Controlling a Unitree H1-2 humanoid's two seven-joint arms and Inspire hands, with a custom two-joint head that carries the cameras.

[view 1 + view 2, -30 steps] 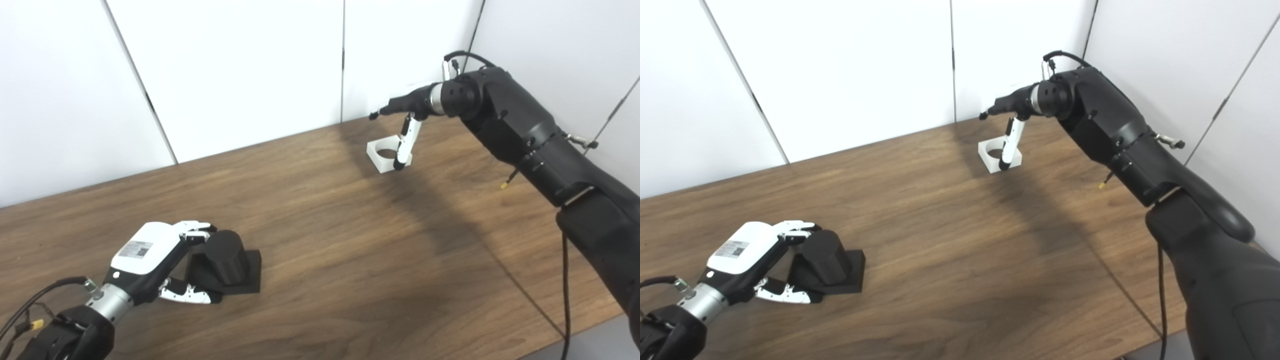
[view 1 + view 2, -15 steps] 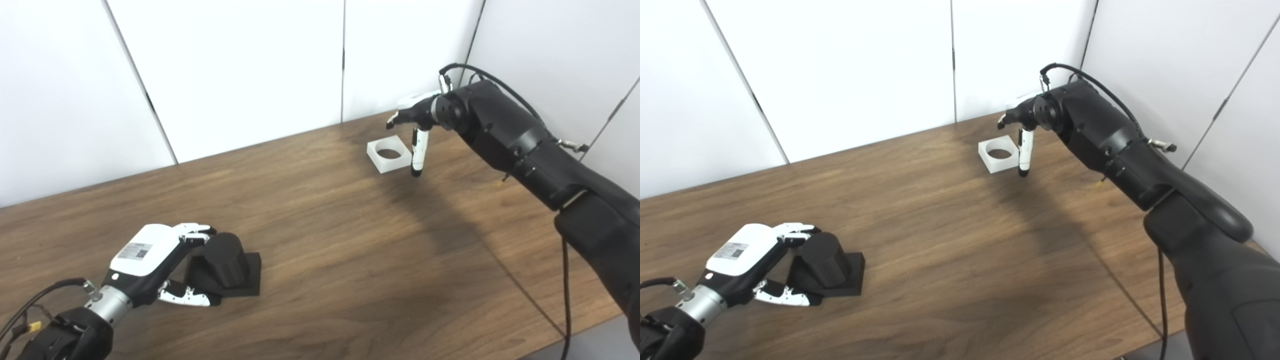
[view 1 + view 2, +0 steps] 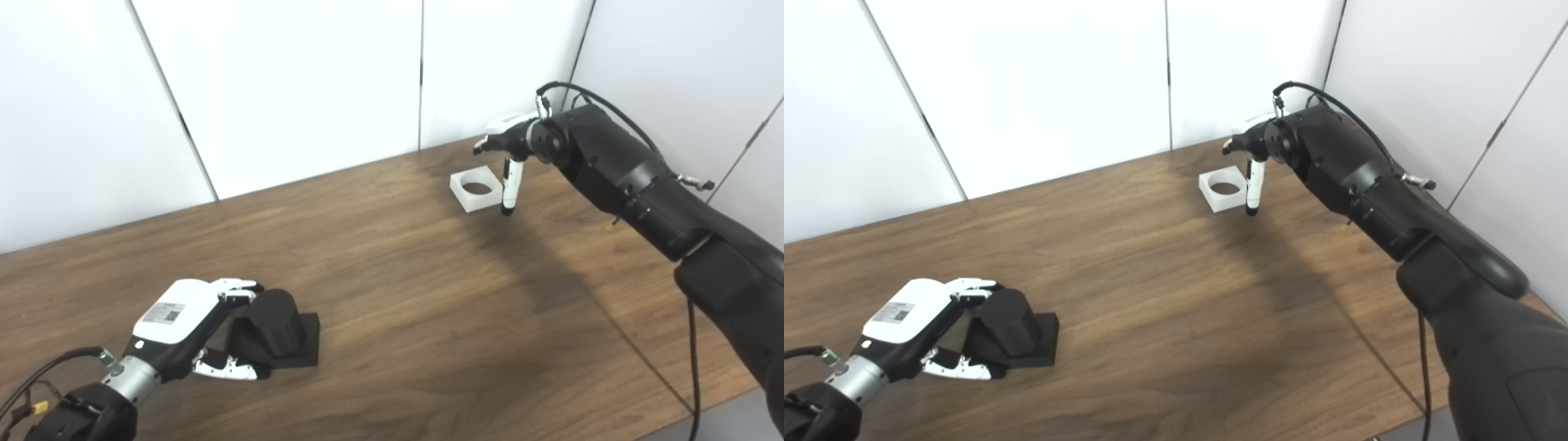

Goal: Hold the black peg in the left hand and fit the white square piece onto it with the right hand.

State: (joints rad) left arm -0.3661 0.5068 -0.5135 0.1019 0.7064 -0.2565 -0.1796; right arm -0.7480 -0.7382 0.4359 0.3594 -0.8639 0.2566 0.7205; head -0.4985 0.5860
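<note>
At lower left of the frame we see the black peg (image 3: 274, 315) standing upright on its square black base, which lies flat on the wooden table (image 3: 398, 294). The left hand (image 3: 184, 321) is spread around it: the upper fingers (image 3: 236, 286) reach the peg's top rim on its left, and the thumb (image 3: 223, 369) lies along the table in front of the base. We cannot tell whether either actually presses on the peg.

At upper right, near the back wall (image 3: 294, 86), the white square piece (image 3: 476, 188) lies flat with its round hole facing up. The right hand (image 3: 507, 150) hangs just beside its right edge, holding nothing; one finger (image 3: 508, 191) points straight down past the piece's right corner, its dark tip close above the table. Another finger reaches out to the left above the piece, so we can tell that the hand is spread open.

A second ago that finger overlapped the white piece; half a second ago it was already off to the right, where it is now. The piece has not shifted. The left hand has slid a little lower together with the peg.

The right eye view (image 3: 1244, 177) shows a thin strip of table between the finger and the piece more clearly; the left eye view shows more of the left thumb.
</note>
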